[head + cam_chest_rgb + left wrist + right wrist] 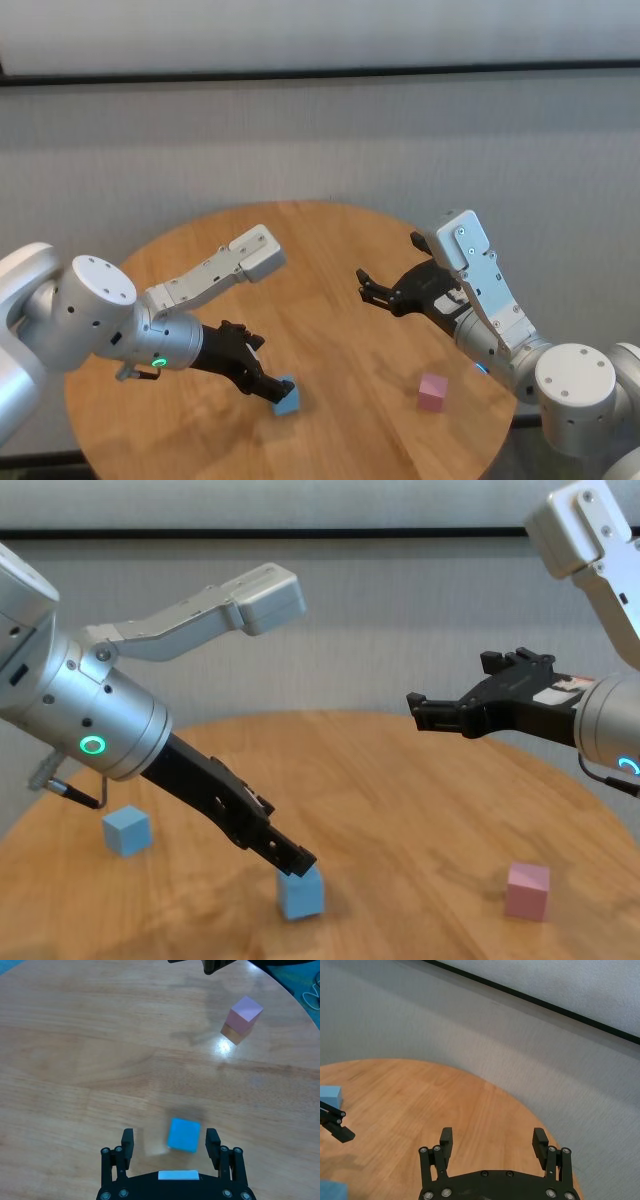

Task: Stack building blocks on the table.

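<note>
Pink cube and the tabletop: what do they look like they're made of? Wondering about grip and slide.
Pink cube: a plain solid block with a matte, even face and no grain or shine, probably foam, painted wood or plastic; the look cannot settle which. Table: light brown wood-grain top with a smooth, glossy finish; the left wrist view shows glare and the cube's reflection, so possibly varnished wood or laminate.

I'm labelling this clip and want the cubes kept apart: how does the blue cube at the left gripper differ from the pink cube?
The blue cube is light blue; the pink cube is pink. The blue cube sits just beyond and below the open fingers of the left gripper; the pink cube stands alone, nothing near it, with the open right gripper raised above the table. Blue lies toward the robot's left, pink toward its right. Both look equal in size and rest on the table.
</note>
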`<state>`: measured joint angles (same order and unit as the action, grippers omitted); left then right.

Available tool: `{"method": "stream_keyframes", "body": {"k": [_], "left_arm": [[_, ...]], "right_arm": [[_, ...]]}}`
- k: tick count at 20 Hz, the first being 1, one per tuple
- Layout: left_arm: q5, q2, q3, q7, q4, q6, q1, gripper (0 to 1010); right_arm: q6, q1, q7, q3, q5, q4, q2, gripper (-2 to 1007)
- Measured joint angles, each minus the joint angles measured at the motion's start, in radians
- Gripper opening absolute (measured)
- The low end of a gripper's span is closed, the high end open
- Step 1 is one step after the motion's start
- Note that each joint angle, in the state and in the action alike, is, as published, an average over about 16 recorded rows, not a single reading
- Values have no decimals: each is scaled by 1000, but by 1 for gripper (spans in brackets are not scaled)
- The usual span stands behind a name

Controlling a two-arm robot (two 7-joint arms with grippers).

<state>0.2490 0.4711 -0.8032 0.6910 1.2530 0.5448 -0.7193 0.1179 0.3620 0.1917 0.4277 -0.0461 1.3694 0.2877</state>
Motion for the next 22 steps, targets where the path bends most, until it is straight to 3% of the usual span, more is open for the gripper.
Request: {"method": "stream_keyframes", "body": {"k": [5, 11, 17, 22], "left_arm": [[36, -4, 77, -73, 31, -16, 39, 971], [105, -15, 234, -208, 105, -60, 128, 1003], [180, -30, 403, -341, 202, -127, 242, 1003], [227, -32, 494, -388, 273, -177, 325, 1003]], "right_arm": [[0, 0, 0, 0, 0, 0, 0, 1005], [0, 0, 0, 0, 0, 0, 0, 1005], [0, 0, 0, 0, 0, 0, 0, 1005], [0, 0, 0, 0, 0, 0, 0, 1005]]}}
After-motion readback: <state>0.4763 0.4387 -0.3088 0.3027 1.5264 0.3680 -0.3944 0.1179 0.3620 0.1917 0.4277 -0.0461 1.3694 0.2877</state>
